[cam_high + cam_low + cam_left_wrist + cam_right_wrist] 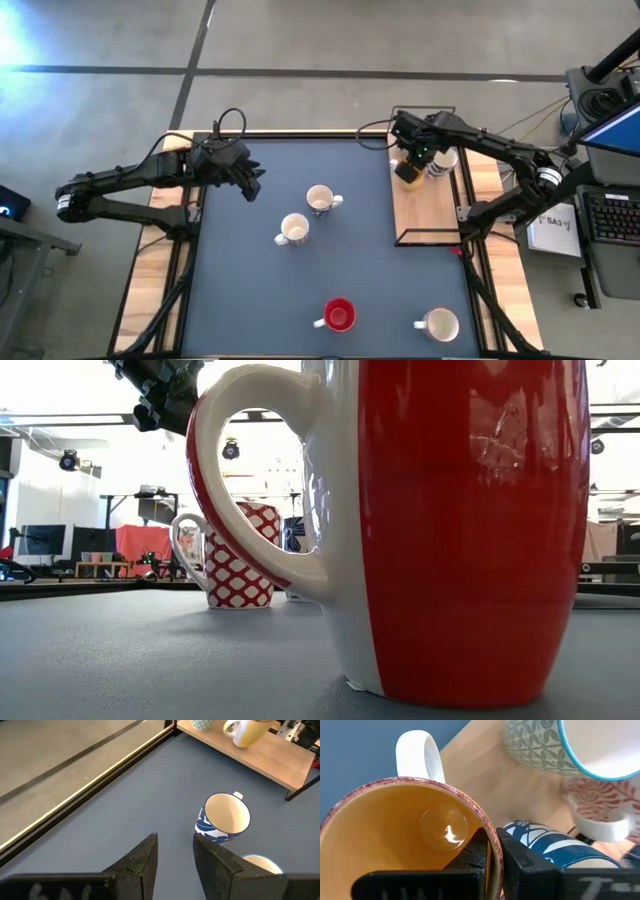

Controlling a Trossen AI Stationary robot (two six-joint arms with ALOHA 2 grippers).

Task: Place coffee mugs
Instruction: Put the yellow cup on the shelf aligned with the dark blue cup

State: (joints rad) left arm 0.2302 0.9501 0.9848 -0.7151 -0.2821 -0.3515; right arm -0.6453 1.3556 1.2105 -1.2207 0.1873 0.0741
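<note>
My right gripper was at the upper right of the high view, over the wooden board that lies on the right part of the worktop. Its fingers were nearly together and clamped on the rim of the orange mug: one finger was inside the mug and the other outside, against the wall. The white handle of this mug pointed away from my wrist. Just beside it on the board stood three more mugs: one with a green leaf pattern and a blue rim, one with a red pattern, and a blue and white one that touched or almost touched my outer finger.

My left gripper hung over the upper left part of the worktop in the high view. Its fingers were a little apart, with a narrow gap, and they held nothing. Ahead of them in the left wrist view stood a mug with blue leaves, and the rim of another mug showed close in front of it.

In the high view, two pale mugs stood near the middle of the worktop, close to each other but apart. The red mug was at the lower middle, and one white mug at the lower right. In the low view the red mug filled most of the frame, and a mug with red and white checks stood farther back at its left.
</note>
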